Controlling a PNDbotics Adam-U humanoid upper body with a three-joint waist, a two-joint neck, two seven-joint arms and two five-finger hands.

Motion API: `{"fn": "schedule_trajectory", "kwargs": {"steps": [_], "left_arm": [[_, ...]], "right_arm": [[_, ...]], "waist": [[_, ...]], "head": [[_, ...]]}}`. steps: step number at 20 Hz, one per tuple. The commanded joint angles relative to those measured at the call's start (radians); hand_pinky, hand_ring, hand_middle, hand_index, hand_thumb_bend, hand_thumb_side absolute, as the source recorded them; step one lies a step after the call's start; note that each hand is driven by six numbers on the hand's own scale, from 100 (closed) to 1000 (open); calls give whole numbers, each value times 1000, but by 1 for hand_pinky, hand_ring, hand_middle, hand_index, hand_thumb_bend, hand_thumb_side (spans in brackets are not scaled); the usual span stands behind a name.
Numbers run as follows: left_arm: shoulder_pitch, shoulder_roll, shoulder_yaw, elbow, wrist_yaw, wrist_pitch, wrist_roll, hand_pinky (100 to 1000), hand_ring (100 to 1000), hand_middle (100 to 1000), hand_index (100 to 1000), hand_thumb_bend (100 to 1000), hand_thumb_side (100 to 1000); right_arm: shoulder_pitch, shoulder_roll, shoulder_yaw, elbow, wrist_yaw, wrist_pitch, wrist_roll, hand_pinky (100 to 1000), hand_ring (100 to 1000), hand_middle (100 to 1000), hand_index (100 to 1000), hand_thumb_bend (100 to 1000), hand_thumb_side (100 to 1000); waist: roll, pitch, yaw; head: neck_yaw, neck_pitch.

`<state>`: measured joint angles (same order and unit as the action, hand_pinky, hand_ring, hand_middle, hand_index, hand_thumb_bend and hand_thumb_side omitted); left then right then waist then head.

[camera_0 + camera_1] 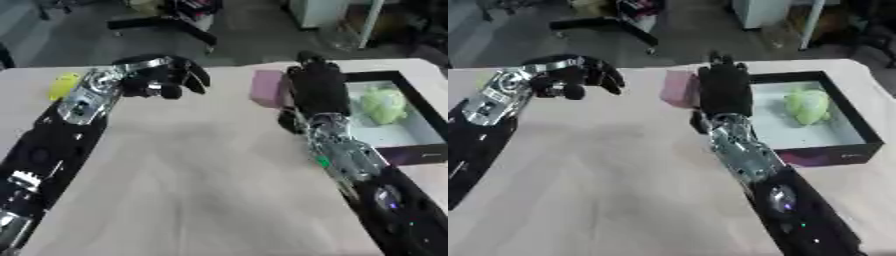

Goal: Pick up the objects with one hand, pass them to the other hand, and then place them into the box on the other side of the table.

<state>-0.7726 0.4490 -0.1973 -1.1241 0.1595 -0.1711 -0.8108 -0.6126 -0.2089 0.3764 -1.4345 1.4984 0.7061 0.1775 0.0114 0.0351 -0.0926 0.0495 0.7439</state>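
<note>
A pink block [264, 88] is held in the air above the far middle of the table, touching the left side of my right hand [317, 87]. That hand shows its back, with fingers stretched straight away from me, and part of the block is hidden behind it. My left hand [163, 76] hovers to the block's left, apart from it, fingers curled downward with nothing in them. A yellow object [63, 85] lies at the far left beside my left forearm. The black box [859, 131] on the right holds a pale green object [807, 106].
Both forearms reach in from the lower corners across the tan table [201, 165]. The box's black rim lies just right of my right hand. Beyond the far table edge are a dark floor and chair legs [166, 24].
</note>
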Motion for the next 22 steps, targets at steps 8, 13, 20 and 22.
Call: {"fn": "schedule_trajectory", "kwargs": {"steps": [8,13,20,22], "left_arm": [[203,179,185,-212,100,42,179,849,725,703,777,783,624],[268,223,235,-214,91,57,219,848,725,703,779,773,621],[271,294,318,-83,-146,-7,384,840,730,710,792,752,581],[244,316,336,0,-323,-37,492,833,733,713,796,751,558]], "right_arm": [[-43,-151,-199,275,-103,200,69,1000,980,980,1000,431,538],[-62,-223,-219,248,91,192,324,1000,985,991,1000,484,306],[19,-199,-255,-175,420,53,359,707,890,904,1000,122,157],[55,-171,-249,-277,426,27,310,667,880,893,1000,100,155]], "waist": [[-1,-14,12],[-7,-14,16],[-2,-11,2],[2,-10,-5]], "head": [[-32,-19],[-27,-25],[105,-18],[173,-9]]}}
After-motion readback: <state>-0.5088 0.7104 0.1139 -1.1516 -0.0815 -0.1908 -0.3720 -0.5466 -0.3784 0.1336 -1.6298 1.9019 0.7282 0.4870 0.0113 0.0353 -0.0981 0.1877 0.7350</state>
